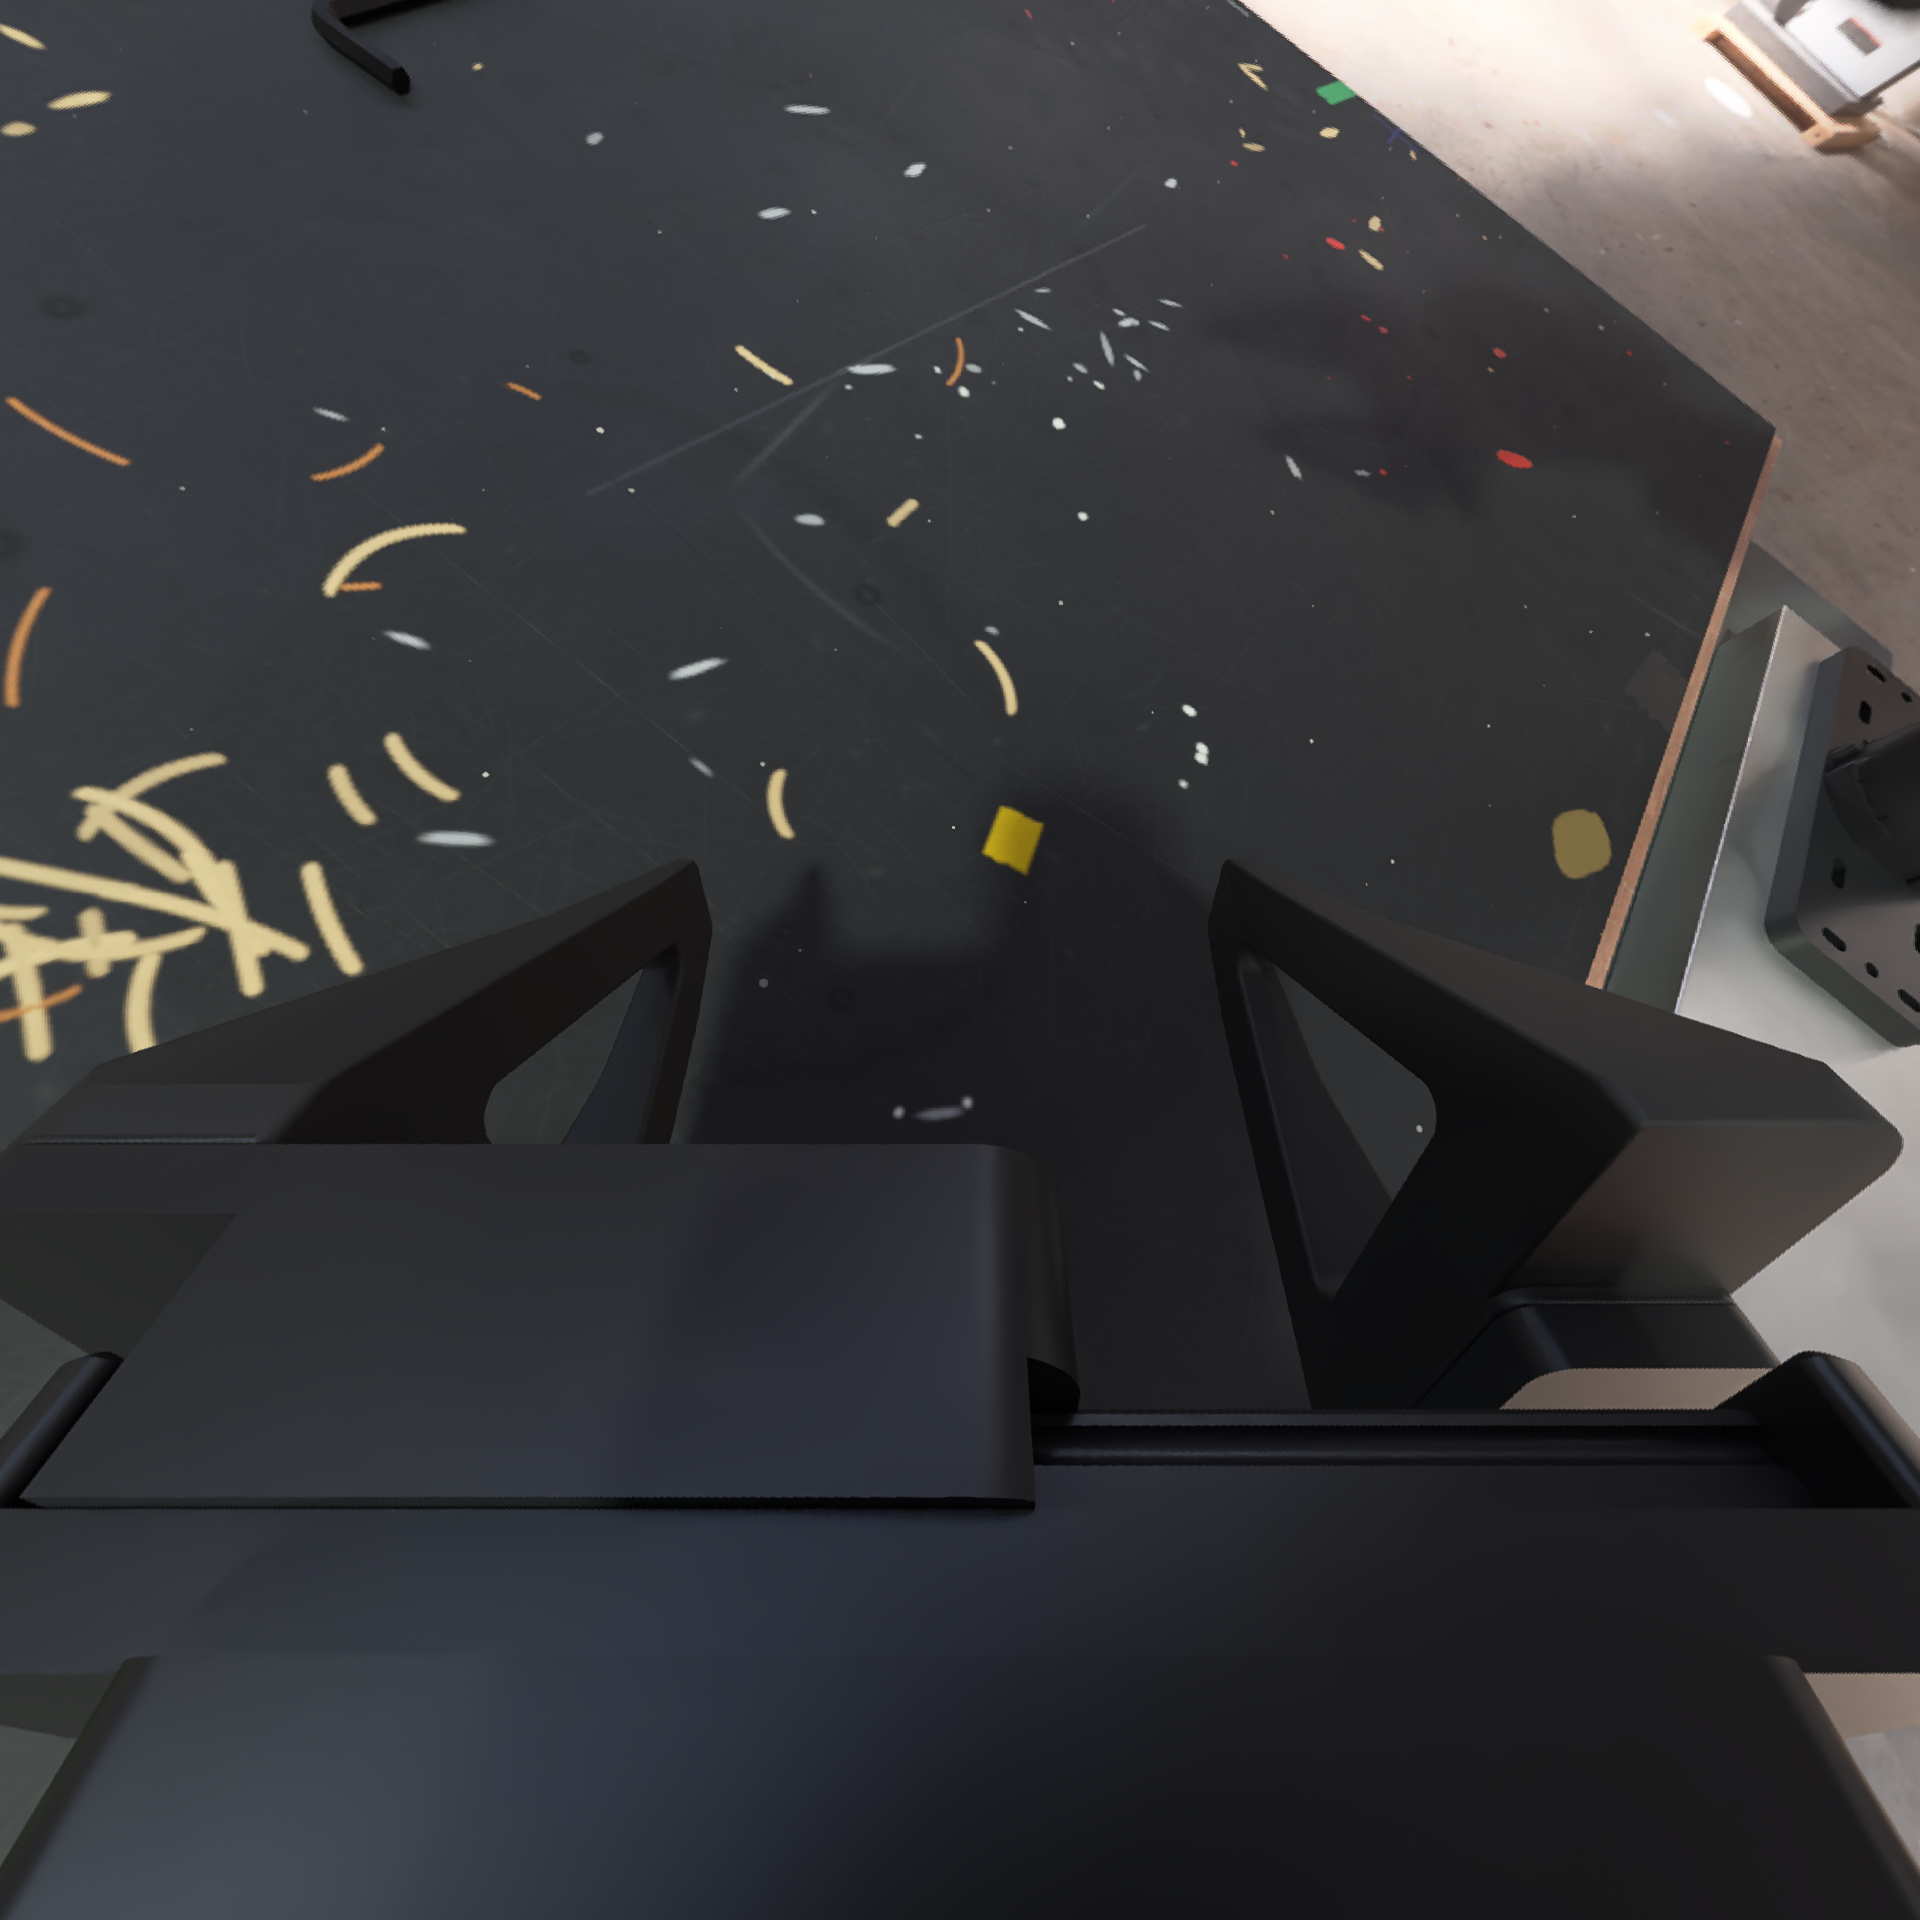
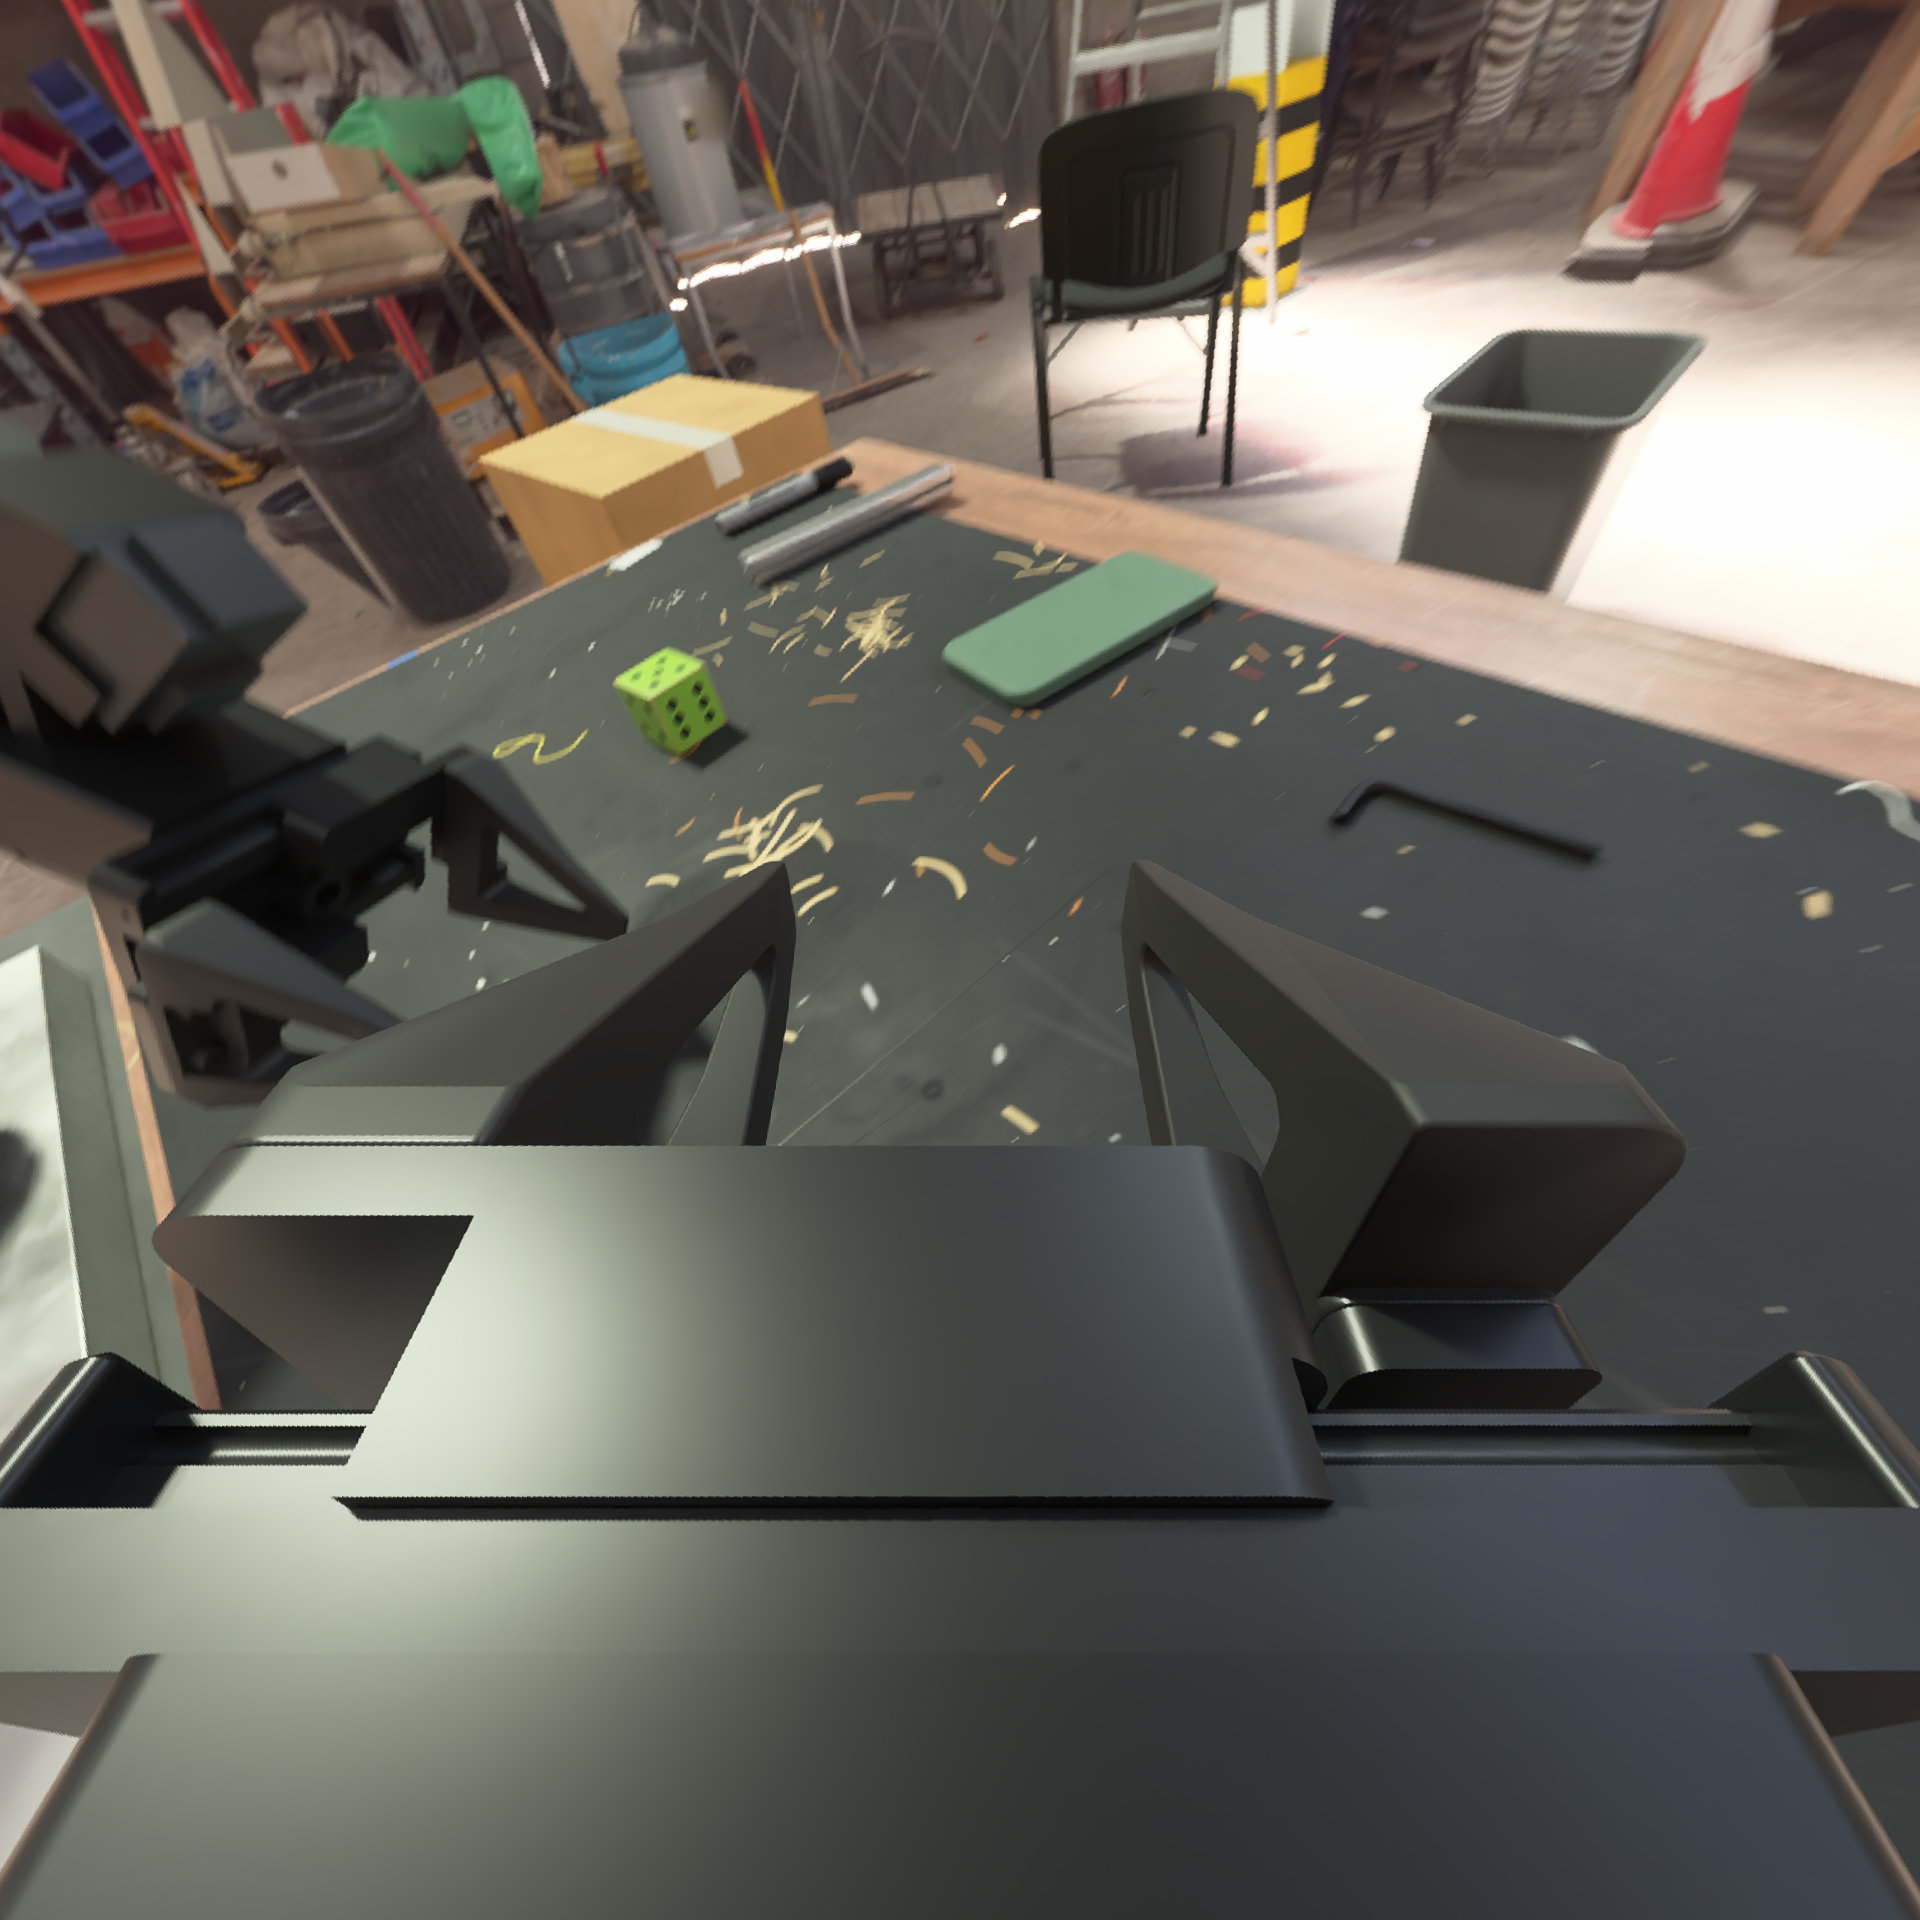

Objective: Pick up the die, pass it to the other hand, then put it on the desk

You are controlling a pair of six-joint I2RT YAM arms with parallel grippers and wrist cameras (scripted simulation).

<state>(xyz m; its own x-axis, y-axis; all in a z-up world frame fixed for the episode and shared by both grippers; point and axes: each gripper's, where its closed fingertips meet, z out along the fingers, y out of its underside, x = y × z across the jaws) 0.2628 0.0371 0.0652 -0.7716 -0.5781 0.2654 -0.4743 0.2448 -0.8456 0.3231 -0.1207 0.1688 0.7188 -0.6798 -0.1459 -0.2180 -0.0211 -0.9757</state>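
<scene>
A lime-green die with black pips sits on the dark desk, far ahead and to the left in the right wrist view. My right gripper is open and empty, well short of the die. The left gripper also shows in that view, at the left, open, low over the desk and nearer the die. In the left wrist view my left gripper is open and empty above the paint-flecked desk. The die is not in the left wrist view.
A green flat block lies right of the die. A marker and a metal rod lie at the far edge. A black hex key lies to the right, and shows in the left wrist view. A bin stands beyond the desk.
</scene>
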